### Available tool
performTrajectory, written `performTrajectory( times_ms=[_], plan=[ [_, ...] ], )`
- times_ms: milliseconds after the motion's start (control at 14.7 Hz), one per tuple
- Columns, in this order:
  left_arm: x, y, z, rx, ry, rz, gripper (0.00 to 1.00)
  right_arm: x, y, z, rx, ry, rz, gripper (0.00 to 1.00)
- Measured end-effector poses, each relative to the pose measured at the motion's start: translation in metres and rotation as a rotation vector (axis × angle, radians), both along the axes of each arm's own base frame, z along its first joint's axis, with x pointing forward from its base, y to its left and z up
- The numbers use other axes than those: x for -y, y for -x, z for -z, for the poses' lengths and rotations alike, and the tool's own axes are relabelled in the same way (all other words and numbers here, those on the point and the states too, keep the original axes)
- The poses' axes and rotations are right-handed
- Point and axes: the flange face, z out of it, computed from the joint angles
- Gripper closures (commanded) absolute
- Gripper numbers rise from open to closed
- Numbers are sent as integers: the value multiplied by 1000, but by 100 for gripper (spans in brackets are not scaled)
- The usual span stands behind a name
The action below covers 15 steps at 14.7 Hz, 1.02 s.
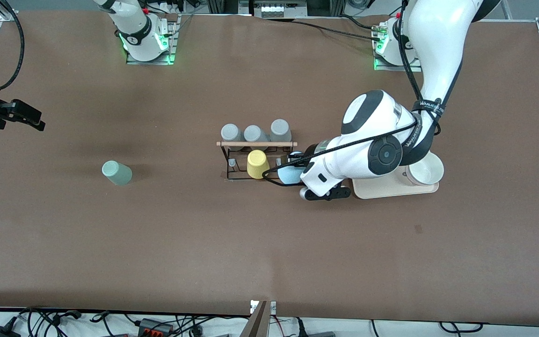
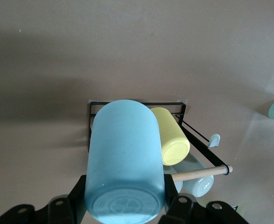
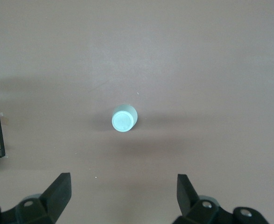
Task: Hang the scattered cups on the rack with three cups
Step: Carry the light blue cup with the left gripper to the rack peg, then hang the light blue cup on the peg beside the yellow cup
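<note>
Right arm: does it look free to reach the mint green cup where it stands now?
Probably yes. The right gripper hangs open above the mint green cup, which stands alone on bare table, away from the rack.

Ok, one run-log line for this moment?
left pincer: shut on blue cup, at rack | right pincer: open, waiting above mint cup | yellow cup: racked

Counted on the table: three grey cups (image 1: 254, 133), one yellow cup (image 1: 257, 164), one light blue cup (image 1: 288, 174), one mint green cup (image 1: 116, 172), one black wire rack (image 1: 236, 161), one cream tray (image 1: 386, 189), one white bowl (image 1: 426, 170), and two robot arms.
</note>
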Motion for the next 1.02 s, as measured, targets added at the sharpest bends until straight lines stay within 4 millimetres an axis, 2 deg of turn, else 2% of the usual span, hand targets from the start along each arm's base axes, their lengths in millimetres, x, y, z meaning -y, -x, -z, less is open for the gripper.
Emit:
performTrajectory(
  times_ms=[341, 1024],
  plan=[
    [12, 6, 18, -24, -7, 18, 88, -4, -1, 2, -5, 0, -8, 0],
    [23, 15, 28, -42, -16, 40, 87, -5, -1, 3, -9, -1, -9, 0]
  ],
)
